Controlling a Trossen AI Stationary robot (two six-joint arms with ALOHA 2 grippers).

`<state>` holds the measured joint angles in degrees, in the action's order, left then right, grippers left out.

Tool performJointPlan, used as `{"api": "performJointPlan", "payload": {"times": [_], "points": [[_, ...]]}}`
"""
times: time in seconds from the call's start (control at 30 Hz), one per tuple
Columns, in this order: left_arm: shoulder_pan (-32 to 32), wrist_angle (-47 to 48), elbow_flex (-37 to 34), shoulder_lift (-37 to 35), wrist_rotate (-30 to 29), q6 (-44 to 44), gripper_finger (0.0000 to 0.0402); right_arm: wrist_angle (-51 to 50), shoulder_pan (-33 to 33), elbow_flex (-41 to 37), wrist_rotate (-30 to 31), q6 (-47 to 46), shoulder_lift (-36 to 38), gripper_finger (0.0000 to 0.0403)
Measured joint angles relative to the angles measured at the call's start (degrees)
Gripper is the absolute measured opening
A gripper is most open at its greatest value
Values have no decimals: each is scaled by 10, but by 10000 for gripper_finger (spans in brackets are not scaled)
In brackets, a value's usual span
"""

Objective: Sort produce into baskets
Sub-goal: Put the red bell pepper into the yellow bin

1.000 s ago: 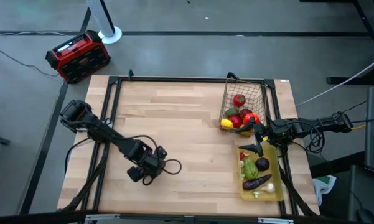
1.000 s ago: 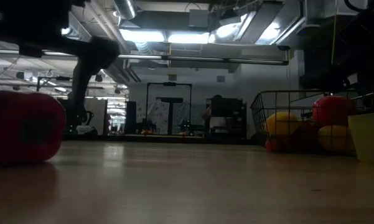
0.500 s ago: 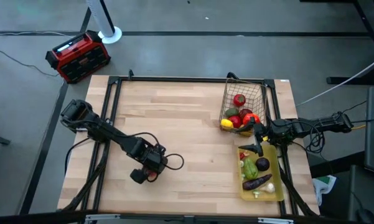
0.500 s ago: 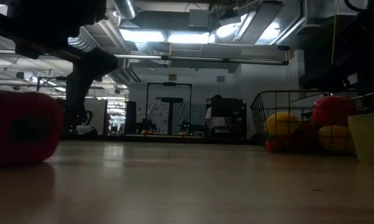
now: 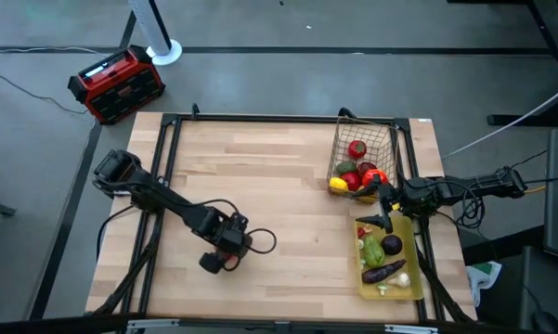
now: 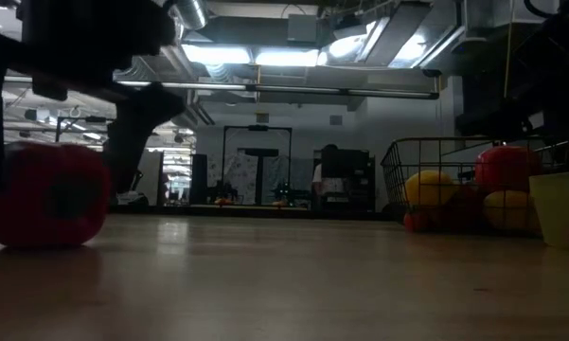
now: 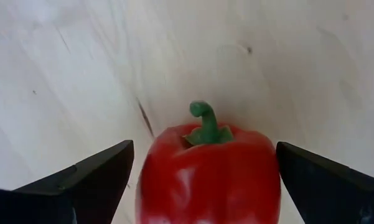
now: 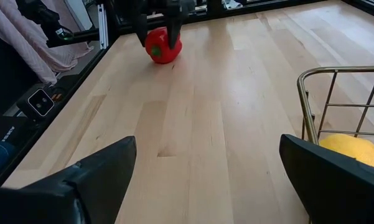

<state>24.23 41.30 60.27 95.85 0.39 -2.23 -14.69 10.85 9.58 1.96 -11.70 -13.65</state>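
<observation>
On the pale wooden tabletop [image 5: 288,186], the left gripper [image 5: 225,261] sits low toward seven o'clock from the table's centre, its two dark fingers [image 7: 81,180] spread wide on either side of a glossy red toy bell pepper with a curled green stem [image 7: 208,171]. The pepper lies on the wood between the fingers; neither finger touches it in the left wrist view.

The right gripper [image 5: 382,209] waits at about three o'clock, at the near edge of the brass-coloured wire-mesh square basket [image 5: 386,139] and just above the shallow yellow plastic rectangular tray [image 5: 411,286]. Its fingers [image 8: 81,180] also stand wide apart, holding nothing.

The wire basket, at two o'clock, holds red fruits, a yellow lemon [image 5: 338,186] at its near-left corner and an orange piece. The yellow tray, at four o'clock, carries green vegetables, a dark purple eggplant [image 5: 383,273] and a small white piece near its near end.

Off the table at eleven o'clock, a red-and-black box [image 5: 116,83] stands on the grey floor.
</observation>
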Motion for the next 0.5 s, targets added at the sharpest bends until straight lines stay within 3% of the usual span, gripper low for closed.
{"api": "performJointPlan", "payload": {"times": [0.13,0.33,0.5], "points": [[0,0,0,16,-3,18,375,0,0,0,0,0,0,390],[0,-7,0,21,-3,39,321,0,0,0,0,0,0,390],[-1,-59,0,22,-3,73,302,0,0,0,0,0,0,390]]}}
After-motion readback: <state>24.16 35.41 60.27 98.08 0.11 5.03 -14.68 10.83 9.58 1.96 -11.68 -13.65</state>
